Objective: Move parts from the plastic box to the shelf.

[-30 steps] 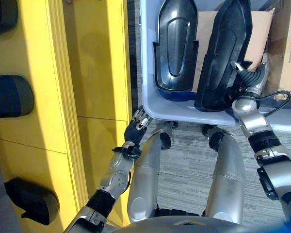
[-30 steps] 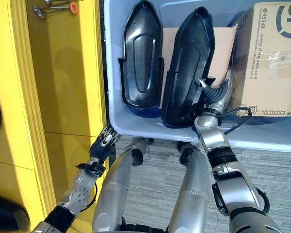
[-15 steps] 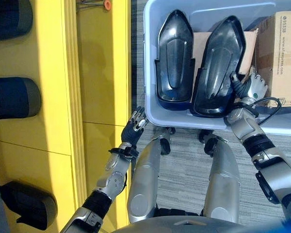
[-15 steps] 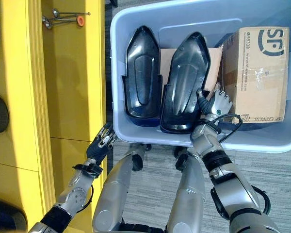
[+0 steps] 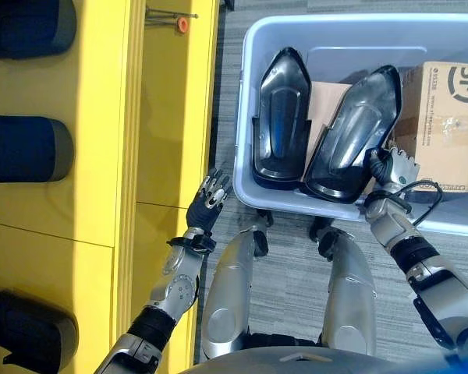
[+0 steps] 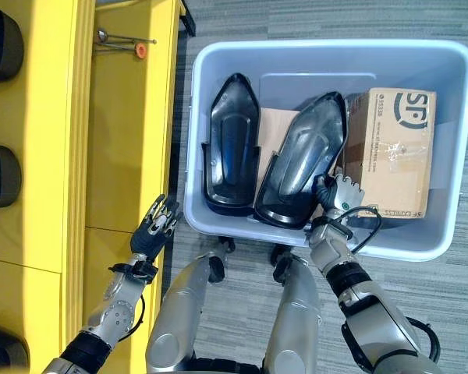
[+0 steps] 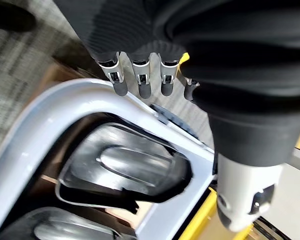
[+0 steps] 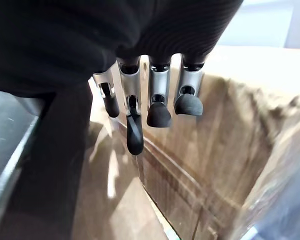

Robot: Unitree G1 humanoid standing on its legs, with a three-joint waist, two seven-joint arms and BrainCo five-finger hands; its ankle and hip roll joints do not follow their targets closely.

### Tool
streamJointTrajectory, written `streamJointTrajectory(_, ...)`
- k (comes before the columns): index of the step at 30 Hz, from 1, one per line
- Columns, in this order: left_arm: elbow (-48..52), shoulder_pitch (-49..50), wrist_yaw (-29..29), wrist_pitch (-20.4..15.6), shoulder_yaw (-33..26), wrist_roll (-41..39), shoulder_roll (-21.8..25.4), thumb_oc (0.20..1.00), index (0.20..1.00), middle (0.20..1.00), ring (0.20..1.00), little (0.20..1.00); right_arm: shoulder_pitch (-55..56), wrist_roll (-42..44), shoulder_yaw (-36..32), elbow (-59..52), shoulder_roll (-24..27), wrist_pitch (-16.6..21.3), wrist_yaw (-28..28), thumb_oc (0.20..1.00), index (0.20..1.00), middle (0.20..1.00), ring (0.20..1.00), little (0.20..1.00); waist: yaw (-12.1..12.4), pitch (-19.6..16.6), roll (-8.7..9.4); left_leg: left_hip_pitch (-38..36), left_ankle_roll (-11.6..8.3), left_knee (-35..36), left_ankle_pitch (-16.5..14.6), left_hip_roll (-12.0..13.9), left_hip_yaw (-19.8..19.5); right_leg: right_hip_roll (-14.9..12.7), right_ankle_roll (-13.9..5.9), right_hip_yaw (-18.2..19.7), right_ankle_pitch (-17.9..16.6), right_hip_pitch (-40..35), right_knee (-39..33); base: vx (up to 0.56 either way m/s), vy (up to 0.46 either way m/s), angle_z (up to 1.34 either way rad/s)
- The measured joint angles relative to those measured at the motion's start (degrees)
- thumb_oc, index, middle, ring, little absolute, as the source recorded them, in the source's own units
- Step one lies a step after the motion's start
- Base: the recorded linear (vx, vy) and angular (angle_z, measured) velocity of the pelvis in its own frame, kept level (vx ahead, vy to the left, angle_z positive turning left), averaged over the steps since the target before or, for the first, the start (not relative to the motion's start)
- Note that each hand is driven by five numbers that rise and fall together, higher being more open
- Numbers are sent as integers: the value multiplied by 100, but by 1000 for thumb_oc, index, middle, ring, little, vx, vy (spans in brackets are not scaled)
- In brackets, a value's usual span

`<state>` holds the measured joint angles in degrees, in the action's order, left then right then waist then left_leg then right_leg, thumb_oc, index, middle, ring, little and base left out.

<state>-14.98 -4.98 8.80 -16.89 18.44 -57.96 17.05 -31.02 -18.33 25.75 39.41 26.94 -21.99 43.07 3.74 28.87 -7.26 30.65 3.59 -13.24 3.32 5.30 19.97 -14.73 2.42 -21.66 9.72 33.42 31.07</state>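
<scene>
A pale plastic box [image 5: 245,117] holds two long black parts, one on the left [image 5: 279,109] and one on the right [image 5: 351,136], both leaning on a flat cardboard sheet. My right hand [image 5: 395,167] is at the box's near side, between the right part and a cardboard carton [image 5: 444,117]. In the right wrist view its fingers [image 8: 157,107] are closing on the right part's edge, beside the carton [image 8: 215,150]. My left hand [image 5: 208,199] is open in the gap between the yellow shelf [image 5: 164,125] and the box's near left corner [image 7: 55,110].
Three black parts [image 5: 23,148] lie on the yellow shelf at the left. A tool with an orange handle [image 5: 175,19] lies at the shelf's far end. The box stands on grey carpet [image 5: 296,257].
The whole picture has shifted: the camera has pulled back and the full box now shows. My right hand's fingers have come out from behind the right part and mostly closed.
</scene>
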Motion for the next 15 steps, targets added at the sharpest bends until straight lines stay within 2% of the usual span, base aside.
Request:
streamJointTrajectory(9,-9,-7,-22,-8,-76,1,-2,1000,1000,1000,1000,1000,399,145,190,-25,-235,618,668,200,200,200,200,200,-8,-2,37,-929,-52,422,81,-41,-7,110,-95,-61,-61,-925,-420,10,-2,0)
streamJointTrajectory(15,-5,5,-70,37,-203,0,-2,1000,1000,1000,1000,1000,460,231,118,-146,-187,704,763,200,200,200,200,200,-94,1,119,-1620,-112,830,173,-15,19,304,-166,-86,-176,-1628,-896,58,-4,-6)
